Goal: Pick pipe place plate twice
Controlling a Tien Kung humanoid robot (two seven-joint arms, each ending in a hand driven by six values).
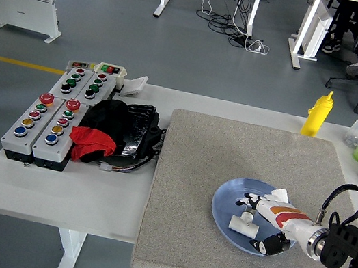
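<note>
Right hand (267, 222) enters from 4 o'clock and sits low over the blue plate (226, 201), its white fingers (253, 204) loosened and spread, gripping nothing. A white pipe fitting (243, 221) lies inside the plate near its middle, just beside the fingertips; contact between them cannot be judged. The plate rests on the grey mat (218, 148), with a yellow squeeze bottle (318, 114) beyond the mat at 1 o'clock and several button boxes (49, 121) on the white table (37, 192) at 9 o'clock.

robot lab — button boxes (54, 112), floor cables (237, 19)
</note>
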